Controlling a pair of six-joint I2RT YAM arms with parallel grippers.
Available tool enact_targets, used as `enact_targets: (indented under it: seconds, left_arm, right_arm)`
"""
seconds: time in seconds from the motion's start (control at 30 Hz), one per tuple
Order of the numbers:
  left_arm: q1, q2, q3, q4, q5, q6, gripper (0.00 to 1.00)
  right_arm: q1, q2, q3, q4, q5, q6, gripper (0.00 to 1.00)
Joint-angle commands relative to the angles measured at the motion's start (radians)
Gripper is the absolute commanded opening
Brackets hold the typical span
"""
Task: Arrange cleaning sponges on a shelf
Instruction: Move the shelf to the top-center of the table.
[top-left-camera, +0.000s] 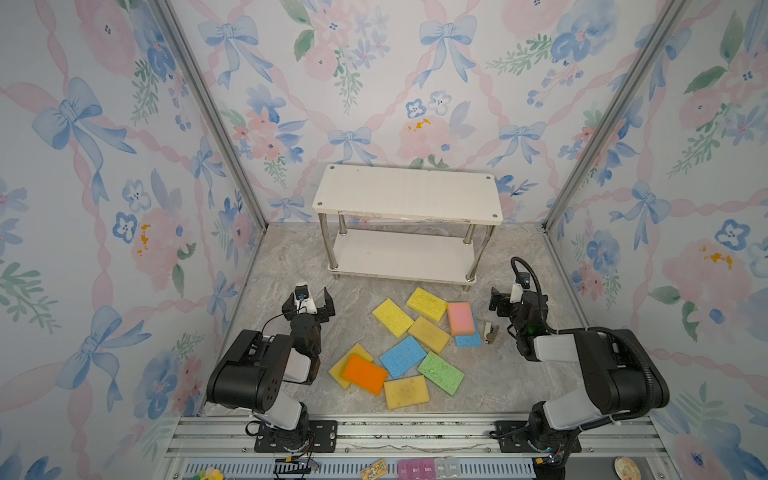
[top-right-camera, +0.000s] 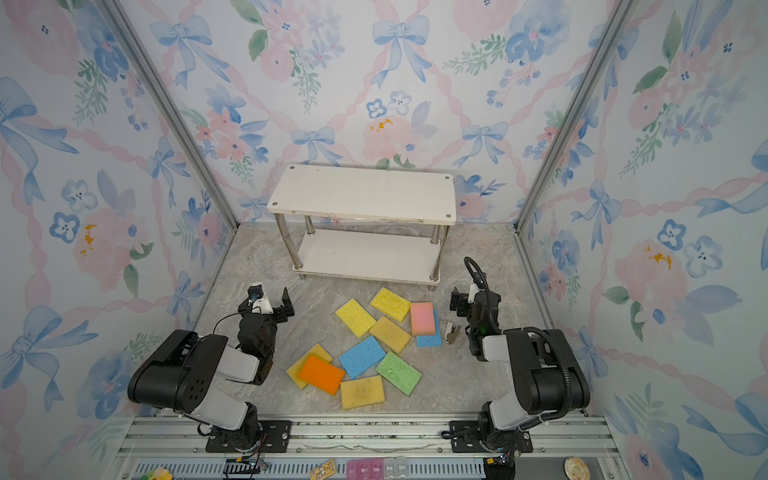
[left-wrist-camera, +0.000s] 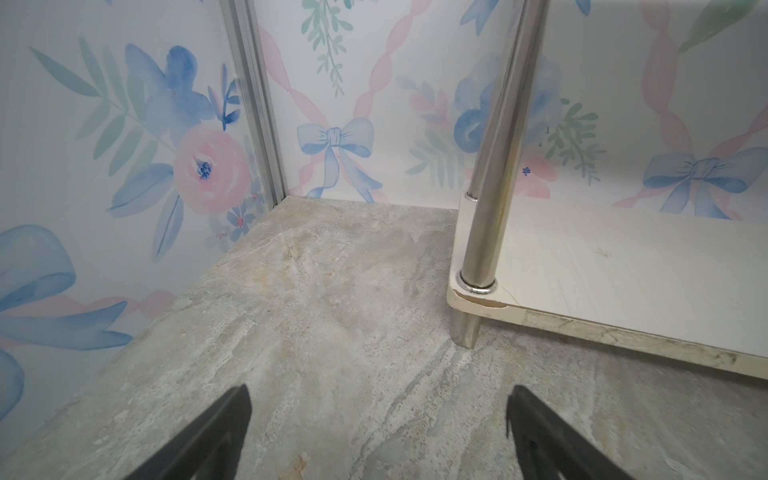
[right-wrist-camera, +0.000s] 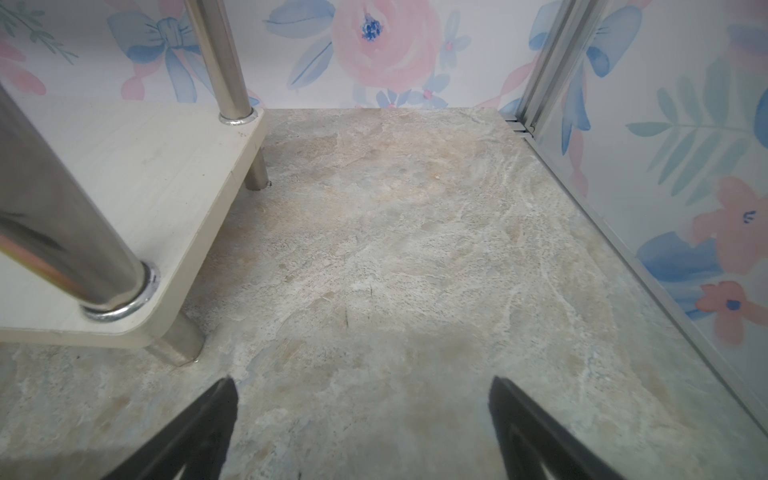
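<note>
The first pick appears not yet begun: the sponges (top-left-camera: 402, 356) lie scattered at lower centre in both top views, below the bare shelf (top-left-camera: 407, 195). The left gripper (left-wrist-camera: 379, 392) and right gripper (right-wrist-camera: 362, 382) are spread, empty. Next, a sponge would likely be reached and pinched.

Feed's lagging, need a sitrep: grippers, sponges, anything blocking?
Left gripper open, empty. Right gripper open, empty. Sponges all on table, shelf bare. Grey clip beside the sponges.

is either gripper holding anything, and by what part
Nothing is held: the left gripper and right gripper are both open and empty; the sponges lie apart from both.
</note>
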Motion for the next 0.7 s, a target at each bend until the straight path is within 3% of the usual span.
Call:
enact_targets:
  seconds: [0.0,0.23,0.33,0.47,0.57,0.67]
  left_arm:
    - [0.010,0.008,0.017,0.021,0.003,0.019,0.98]
    - [0.020,0.006,0.018,0.016,0.027,0.016,0.98]
    - [0.029,-0.024,0.041,-0.047,0.036,0.010,0.98]
    - [0.026,-0.156,0.165,-0.359,-0.018,-0.004,0.98]
    - [0.024,-0.267,0.167,-0.421,-0.057,-0.061,0.98]
    - [0.023,-0.381,0.213,-0.596,-0.106,-0.183,0.98]
  right_arm:
    - [-0.009,0.008,0.020,0.021,-0.004,-0.003,0.97]
    - [-0.008,-0.009,0.040,-0.028,0.005,-0.002,0.97]
    - [-0.002,-0.064,0.145,-0.272,0.047,0.004,0.97]
    - [-0.007,-0.066,0.430,-0.739,0.117,0.052,0.97]
    - [-0.015,-0.087,0.519,-0.826,0.104,0.095,0.97]
    - [-0.022,-0.133,0.579,-0.885,0.115,0.177,0.97]
